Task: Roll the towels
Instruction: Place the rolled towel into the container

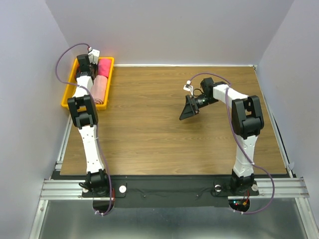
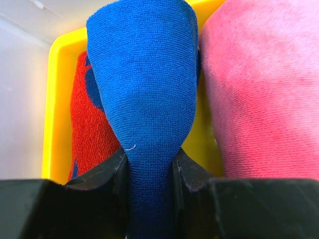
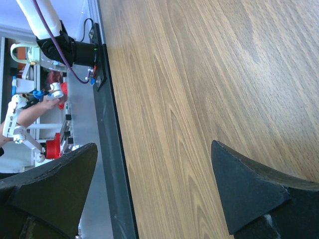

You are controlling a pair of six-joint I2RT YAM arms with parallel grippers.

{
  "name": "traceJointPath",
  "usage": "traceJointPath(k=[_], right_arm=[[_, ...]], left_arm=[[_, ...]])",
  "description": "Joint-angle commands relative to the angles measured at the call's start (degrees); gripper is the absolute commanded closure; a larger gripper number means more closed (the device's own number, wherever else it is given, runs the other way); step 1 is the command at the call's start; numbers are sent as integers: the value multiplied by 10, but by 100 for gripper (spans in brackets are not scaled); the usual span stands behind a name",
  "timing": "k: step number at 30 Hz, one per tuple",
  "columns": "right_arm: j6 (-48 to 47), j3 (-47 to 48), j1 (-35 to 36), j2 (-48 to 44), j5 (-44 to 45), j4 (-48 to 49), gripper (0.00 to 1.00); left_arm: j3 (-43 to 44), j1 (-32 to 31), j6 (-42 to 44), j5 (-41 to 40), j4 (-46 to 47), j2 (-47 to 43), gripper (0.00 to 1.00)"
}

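Note:
In the left wrist view my left gripper (image 2: 149,162) is shut on the royal blue towel (image 2: 144,74), which bulges out from between the jaws inside the yellow tray (image 2: 57,99). A pink towel (image 2: 259,89) lies right beside it, and a red cloth (image 2: 89,129) is on its other side. From above, the left gripper (image 1: 85,61) is down in the tray (image 1: 67,97) at the back left, next to a hot pink towel (image 1: 104,67) and a paler pink one (image 1: 101,89). My right gripper (image 1: 189,107) hangs open over bare table, nothing between its fingers (image 3: 60,184).
The wooden table (image 1: 149,124) spreads between the two arms. Grey walls close in the left, back and right sides. The table's black near edge (image 3: 112,149) shows in the right wrist view.

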Motion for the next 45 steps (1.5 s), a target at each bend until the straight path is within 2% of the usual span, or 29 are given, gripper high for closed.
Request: traceJointPath(k=[1, 7, 12, 13, 18, 20, 21, 22, 37, 38, 39, 40, 45], right_arm=[[-2, -2, -1, 1, -9, 8, 0], [0, -1, -1, 8, -8, 7, 0], [1, -1, -1, 9, -8, 8, 0], [0, -1, -1, 9, -7, 7, 0], [1, 2, -2, 9, -13, 8, 0], [2, 3, -1, 11, -13, 7, 0], [1, 3, -1, 11, -14, 7, 0], [2, 3, -1, 9, -14, 7, 0], [-2, -1, -1, 3, -21, 7, 0], [-2, -2, -1, 2, -22, 7, 0], [-2, -2, -1, 1, -21, 7, 0], [-3, -4, -1, 0, -22, 7, 0], [-4, -4, -1, -1, -22, 7, 0]], left_arm=[[33, 6, 5, -7, 9, 5, 100], [33, 7, 7, -13, 12, 10, 100], [24, 7, 12, -7, 14, -2, 80], [18, 7, 12, -6, 14, -10, 73], [-1, 7, 11, 4, 13, -39, 56], [-1, 7, 13, 5, 8, -43, 54], [-1, 6, 14, 6, 7, -46, 48], [-2, 7, 15, 7, 7, -49, 46], [-6, 5, 22, 0, -2, -82, 43], [-6, 5, 23, -2, -1, -82, 41], [-6, 5, 23, -3, -1, -84, 26], [-5, 5, 23, -3, -1, -87, 23], [-4, 5, 23, 1, 0, -94, 22]])
